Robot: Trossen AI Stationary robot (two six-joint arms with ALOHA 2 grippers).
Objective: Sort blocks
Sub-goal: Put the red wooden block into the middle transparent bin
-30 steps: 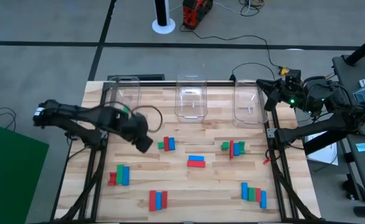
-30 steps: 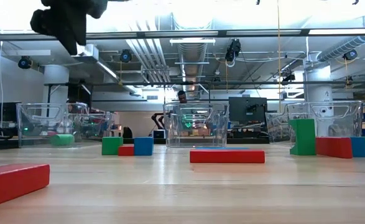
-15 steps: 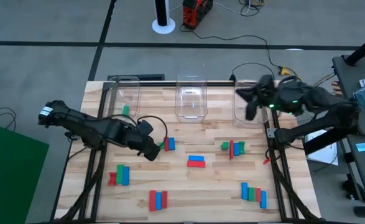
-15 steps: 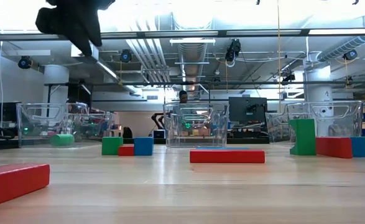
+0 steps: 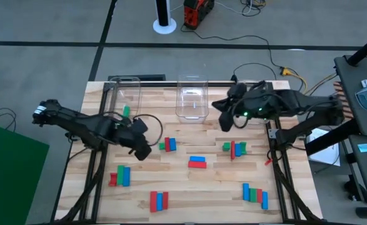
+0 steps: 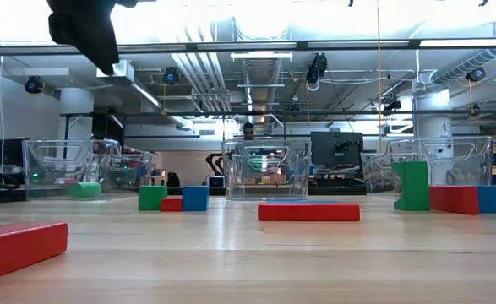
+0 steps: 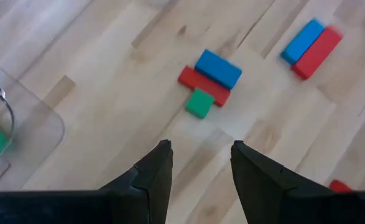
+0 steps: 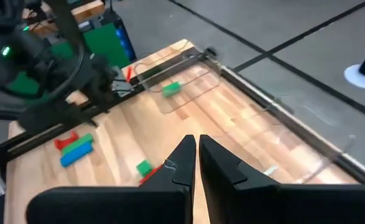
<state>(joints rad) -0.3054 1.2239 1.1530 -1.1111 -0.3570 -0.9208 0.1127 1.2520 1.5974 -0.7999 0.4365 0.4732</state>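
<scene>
Right gripper (image 5: 224,123), fingers together, has swung leftward over the blocks; left gripper (image 5: 144,152), fingers apart, has retreated from the green block (image 7: 199,102); neither holds anything.

Three clear bins (image 5: 191,78) stand on the bench (image 5: 202,187). About eighteen blocks (image 5: 197,162) show. One green block (image 5: 125,110) lies in a bin, the rest in six clusters.

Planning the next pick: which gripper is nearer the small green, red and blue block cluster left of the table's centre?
Left. The left gripper hovers just beside the block cluster; the right gripper hangs farther off, near the bins.
</scene>
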